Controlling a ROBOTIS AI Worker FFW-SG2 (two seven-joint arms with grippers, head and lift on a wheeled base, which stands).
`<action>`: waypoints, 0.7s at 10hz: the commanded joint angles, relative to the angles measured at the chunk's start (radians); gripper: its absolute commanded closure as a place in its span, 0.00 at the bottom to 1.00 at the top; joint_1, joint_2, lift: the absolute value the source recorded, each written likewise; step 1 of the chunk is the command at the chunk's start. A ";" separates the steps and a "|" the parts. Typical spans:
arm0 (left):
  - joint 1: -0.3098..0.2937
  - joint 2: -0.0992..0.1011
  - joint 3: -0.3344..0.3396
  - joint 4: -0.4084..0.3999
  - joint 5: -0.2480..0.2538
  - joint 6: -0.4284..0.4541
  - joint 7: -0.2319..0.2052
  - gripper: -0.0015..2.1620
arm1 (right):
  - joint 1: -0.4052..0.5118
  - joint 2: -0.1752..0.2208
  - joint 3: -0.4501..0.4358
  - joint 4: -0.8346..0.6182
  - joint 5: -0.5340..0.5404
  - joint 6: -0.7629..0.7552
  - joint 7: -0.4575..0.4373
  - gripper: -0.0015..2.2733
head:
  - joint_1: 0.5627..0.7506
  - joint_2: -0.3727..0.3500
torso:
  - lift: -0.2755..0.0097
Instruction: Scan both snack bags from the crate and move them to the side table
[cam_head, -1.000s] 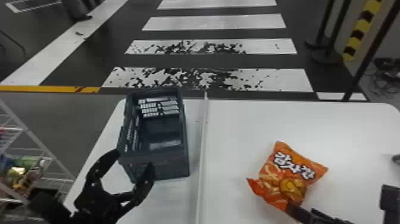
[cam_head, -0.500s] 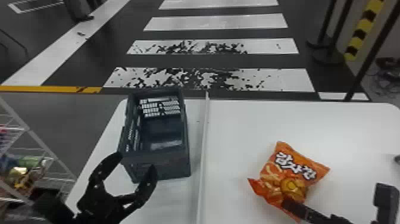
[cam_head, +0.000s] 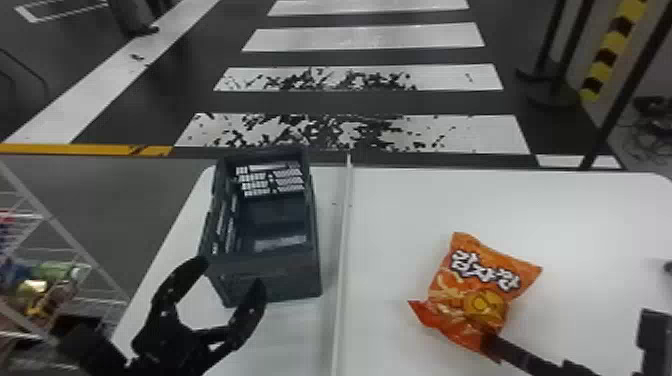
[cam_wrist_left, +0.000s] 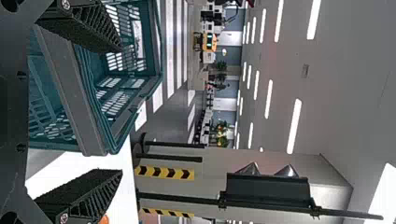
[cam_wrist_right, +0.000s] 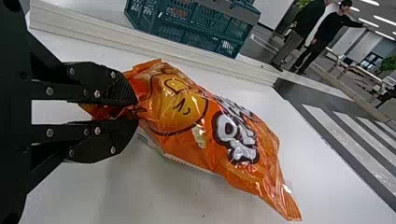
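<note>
Striped floor (cam_head: 450, 102) lies beyond the white table (cam_head: 575, 215), left jaws (cam_head: 230, 274) apart, right jaws (cam_head: 490, 343) clamped on snack bag (cam_head: 475, 290)

From the head, we look forward and down on the white, smooth-topped table (cam_head: 425, 200). At the left wrist, we look sideways out past the nearby blue-grey, slotted plastic crate (cam_wrist_left: 74, 98); at the right, askew, closely over the orange, glossy snack bag (cam_wrist_right: 210, 140). All three views share crate and table.

It's an indoor hall with a crosswalk (cam_head: 362, 38) and ceiling lights (cam_wrist_left: 293, 126).
</note>
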 joint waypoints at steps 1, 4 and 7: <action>0.000 0.002 -0.001 0.000 0.000 0.000 0.000 0.04 | 0.000 0.000 0.000 -0.006 0.012 -0.003 0.000 0.99 | 0.70 0.69 | 0.62; 0.000 0.007 -0.001 0.003 0.000 0.000 0.000 0.04 | 0.003 -0.028 -0.062 -0.112 0.058 0.028 -0.018 0.99 | 0.70 0.65 | 0.62; 0.000 0.010 -0.006 0.002 0.000 0.000 -0.003 0.04 | -0.066 -0.147 -0.115 -0.147 0.104 0.110 -0.048 0.99 | 0.70 0.53 | 0.62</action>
